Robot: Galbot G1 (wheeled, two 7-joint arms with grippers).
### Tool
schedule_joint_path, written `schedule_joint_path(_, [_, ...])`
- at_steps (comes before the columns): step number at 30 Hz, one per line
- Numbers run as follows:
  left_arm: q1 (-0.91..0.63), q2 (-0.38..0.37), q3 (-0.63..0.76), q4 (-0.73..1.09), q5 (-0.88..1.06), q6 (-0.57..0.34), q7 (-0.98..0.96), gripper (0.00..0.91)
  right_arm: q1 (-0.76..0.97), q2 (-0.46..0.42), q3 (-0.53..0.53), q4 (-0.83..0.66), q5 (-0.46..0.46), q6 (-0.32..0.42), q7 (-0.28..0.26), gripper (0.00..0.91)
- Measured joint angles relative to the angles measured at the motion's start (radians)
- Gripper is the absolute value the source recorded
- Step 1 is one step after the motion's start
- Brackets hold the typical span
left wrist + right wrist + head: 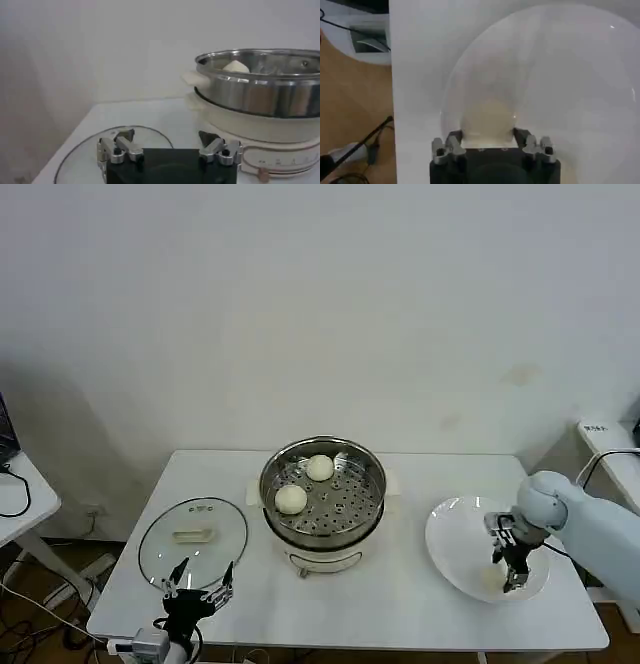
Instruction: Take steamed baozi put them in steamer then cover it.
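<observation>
Steamer (323, 500) mid-white table (400, 609), plain pale wall (320, 304) behind

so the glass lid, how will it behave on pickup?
The cover lies flat on the table, so probably only its whitish handle is graspable. Clear glass with a metal rim: likely heavy for its size, fragile and slippery. Held by the centre, it may tilt.
</observation>
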Motion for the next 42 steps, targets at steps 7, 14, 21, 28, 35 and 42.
schedule_joint_path(7, [0.000,-0.001,0.001,-0.003,0.000,0.000,-0.001,0.907,0.023,-0.026,0.002,0.024,0.021,-0.006,-0.003,0.464])
schedule_joint_path(14, [-0.006,-0.001,0.002,-0.006,-0.006,0.000,-0.005,0.907,0.117,-0.047,-0.004,0.044,0.076,-0.006,-0.014,0.464])
schedule_joint_path(21, [0.004,0.000,-0.007,-0.007,-0.011,0.000,-0.013,0.907,0.273,-0.008,0.016,0.030,0.151,0.033,-0.028,0.474])
schedule_joint_path(28, [0.013,0.001,-0.018,-0.017,-0.011,0.002,-0.014,0.907,0.411,0.093,0.029,-0.033,0.223,0.218,-0.042,0.484])
schedule_joint_path(35, [0.031,-0.001,-0.035,-0.025,-0.006,0.012,-0.011,0.907,0.516,0.199,0.008,-0.027,0.260,0.395,-0.050,0.484])
schedule_joint_path(42, [0.043,0.013,-0.055,-0.019,-0.002,0.011,-0.010,0.907,0.589,0.274,-0.066,0.039,0.232,0.563,-0.056,0.484])
